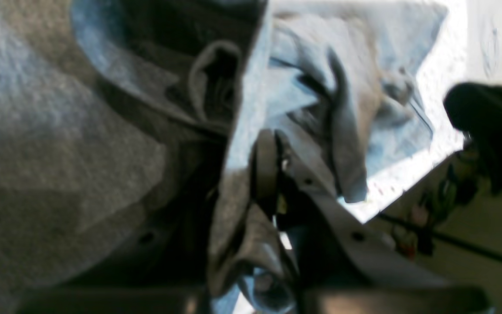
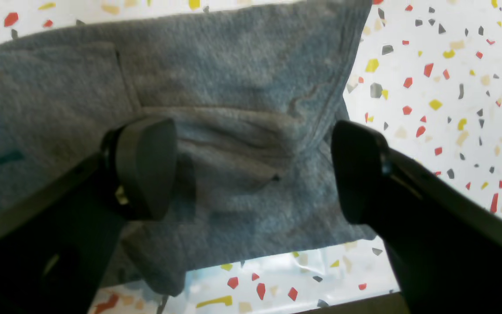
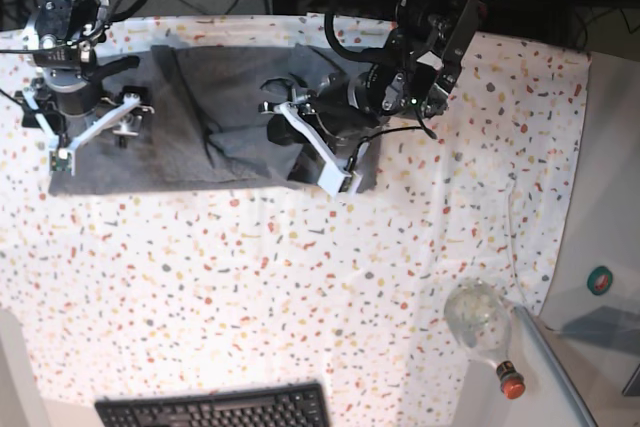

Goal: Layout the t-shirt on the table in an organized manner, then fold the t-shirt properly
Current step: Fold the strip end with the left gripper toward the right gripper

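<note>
T-shirt [image 3: 190, 122] lies bunched along the far side of the worktop [image 3: 300, 277], part flat, part folded over itself near the middle. Left gripper [image 1: 273, 174]: jaws clamped on a fold of the fabric, lifted slightly. Right gripper [image 2: 251, 170]: jaws spread wide, poised over a flat corner of the shirt, holding nothing.

Step in hand, by my reading: spreading the garment flat. To do it well, right jaws should pinch the hem edge low, then both arms draw apart evenly, keeping cloth taut and clear of the worktop edge so no new creases form.
</note>
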